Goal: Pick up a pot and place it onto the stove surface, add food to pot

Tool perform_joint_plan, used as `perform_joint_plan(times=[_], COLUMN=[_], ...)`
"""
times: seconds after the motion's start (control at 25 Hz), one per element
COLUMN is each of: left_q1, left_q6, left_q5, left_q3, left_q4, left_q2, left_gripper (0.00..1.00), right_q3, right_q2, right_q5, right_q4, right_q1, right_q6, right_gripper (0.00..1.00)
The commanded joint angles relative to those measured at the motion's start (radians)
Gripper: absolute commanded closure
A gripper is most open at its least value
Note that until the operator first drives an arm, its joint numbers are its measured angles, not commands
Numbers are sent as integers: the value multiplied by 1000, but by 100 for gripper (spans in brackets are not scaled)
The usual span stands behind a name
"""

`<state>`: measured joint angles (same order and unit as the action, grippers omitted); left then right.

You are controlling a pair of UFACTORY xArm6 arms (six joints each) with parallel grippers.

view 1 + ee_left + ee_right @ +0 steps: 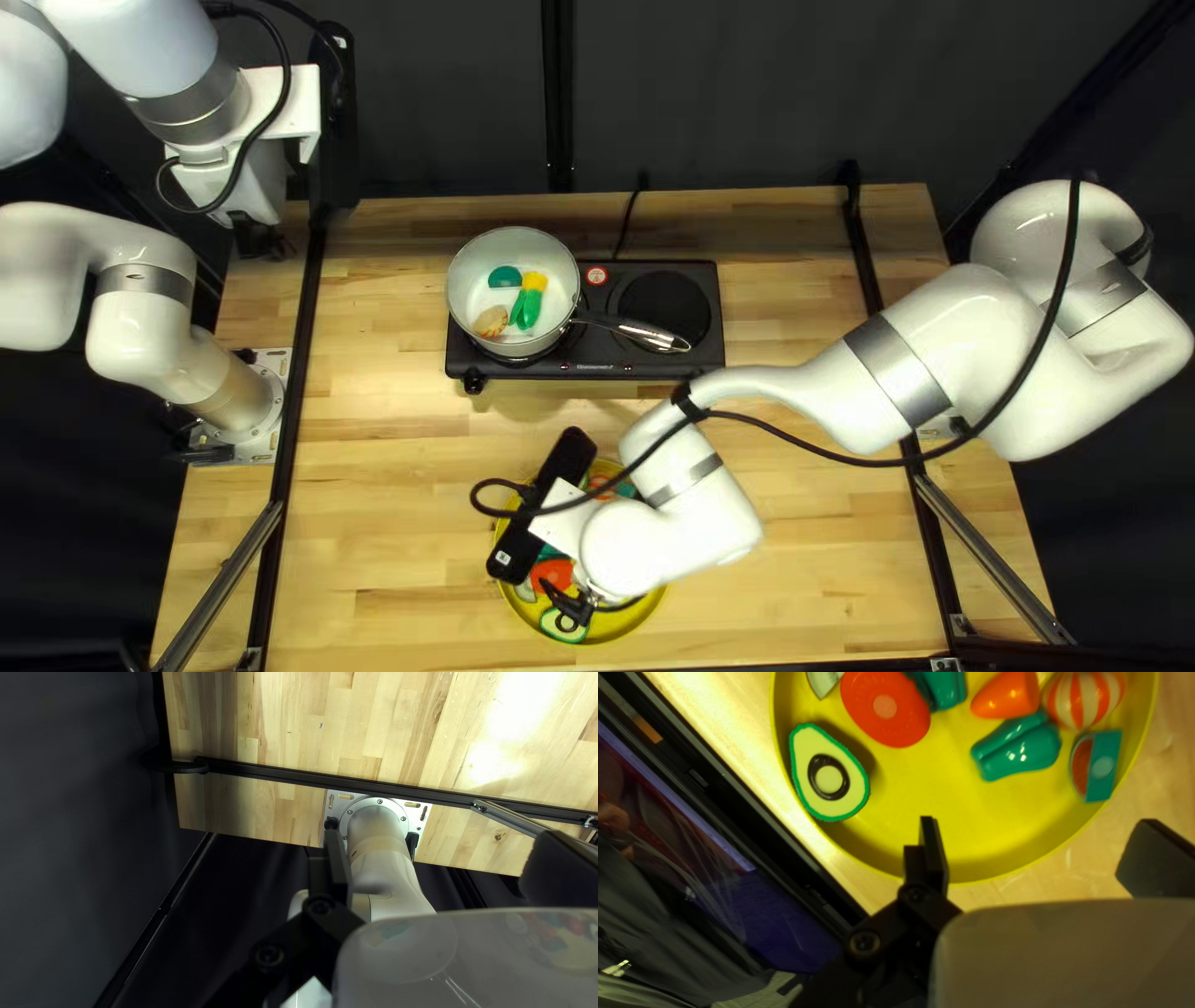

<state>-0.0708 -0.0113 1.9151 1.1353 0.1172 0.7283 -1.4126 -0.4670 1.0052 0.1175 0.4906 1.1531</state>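
The white pot (473, 280) stands on the left burner of the black stove (598, 371), its handle reaching over toward the right burner. Inside it lie a green piece (504, 276), a yellow-and-green piece (532, 299) and a tan piece (491, 322). My left gripper (258, 237) hangs high at the upper left; in its wrist view the left gripper (436, 849) is open and holds nothing. Over the yellow bowl's near part is my right gripper (575, 606). In its wrist view the right gripper (1036, 840) stands open above the bowl (965, 852), nothing between its fingers.
The bowl holds an avocado half (829, 779), a red piece (884, 707), a green pepper (1016, 748), an orange piece (1006, 695) and a striped ball (1084, 698). Black rails run along both table sides. Dark cloth shows beyond the table's edge.
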Motion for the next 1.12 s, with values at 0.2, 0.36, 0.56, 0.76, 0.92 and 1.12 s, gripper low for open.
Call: perform_joint_plan(times=[0.2, 0.36, 0.56, 0.76, 0.92, 1.12], left_q1=[0, 0, 0, 0, 0, 0], left_q6=[0, 0, 0, 0, 0, 0], left_q5=[0, 0, 0, 0, 0, 0], left_q3=[0, 0, 0, 0, 0, 0], left_q4=[0, 0, 0, 0, 0, 0], left_q2=[0, 0, 0, 0, 0, 0], left_gripper=[0, 0, 0, 0, 0, 0], right_q3=[312, 330, 331, 308, 327, 354], right_q2=[152, 134, 94, 78, 82, 76], right_q5=[-287, -346, -391, -375, -404, -455], right_q4=[67, 72, 37, 7, 23, 46], right_q1=[-64, -72, -93, -98, -100, -98], right_q6=[-106, -134, -203, -256, -262, -250], right_gripper=[0, 0, 0, 0, 0, 0])
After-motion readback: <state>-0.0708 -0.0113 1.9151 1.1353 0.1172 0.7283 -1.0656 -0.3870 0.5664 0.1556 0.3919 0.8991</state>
